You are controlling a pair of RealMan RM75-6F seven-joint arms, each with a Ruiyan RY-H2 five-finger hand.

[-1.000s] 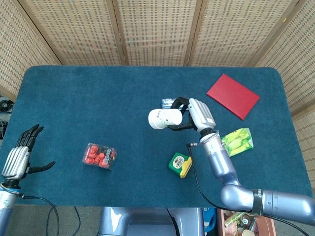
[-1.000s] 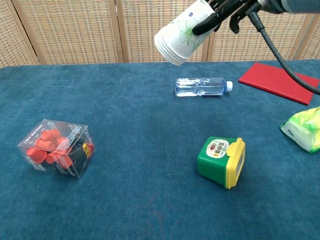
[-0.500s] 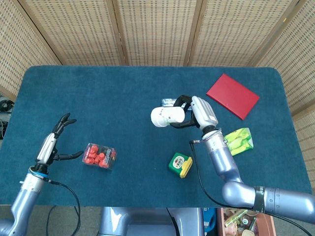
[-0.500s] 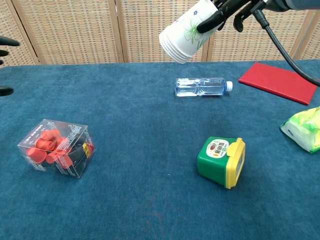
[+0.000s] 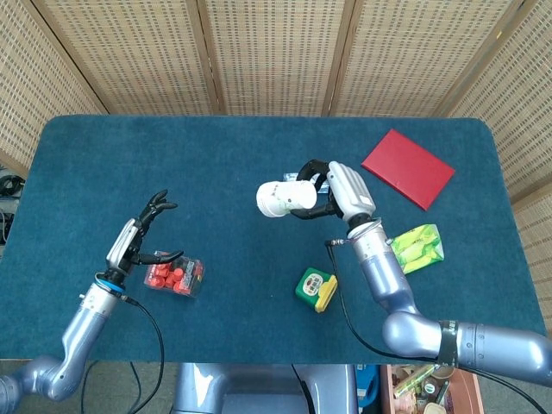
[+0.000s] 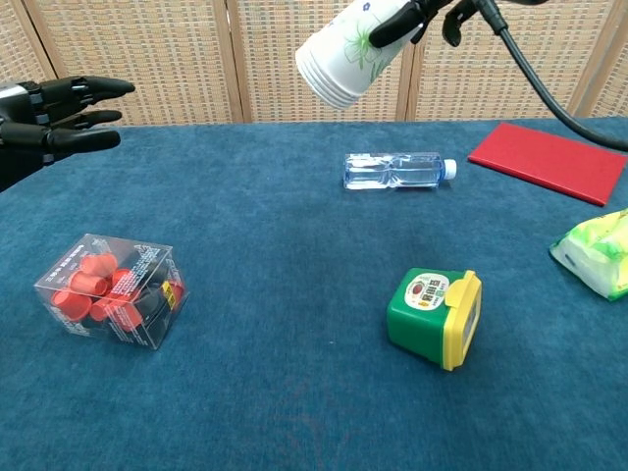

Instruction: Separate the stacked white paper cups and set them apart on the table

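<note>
I hold one stack of white paper cups (image 5: 280, 197) aloft in my right hand (image 5: 343, 191), fingers (image 6: 392, 22) clamped round it, rims pointing left. Left hand (image 5: 138, 241) empty, fingers (image 6: 93, 90) apart, beside one clear box of red caps (image 5: 175, 273).

My right hand (image 5: 343, 191) holds the stacked cups (image 6: 343, 59) sideways above the table (image 5: 129, 155), over a lying bottle (image 6: 394, 170). My left hand (image 5: 138, 240), fingers spread, hovers beside a box (image 5: 174, 273) at left. A small container (image 6: 435, 318) sits nearer me, right of centre; a flat book (image 5: 407, 167) lies far right, a packet (image 5: 416, 247) before it.
</note>
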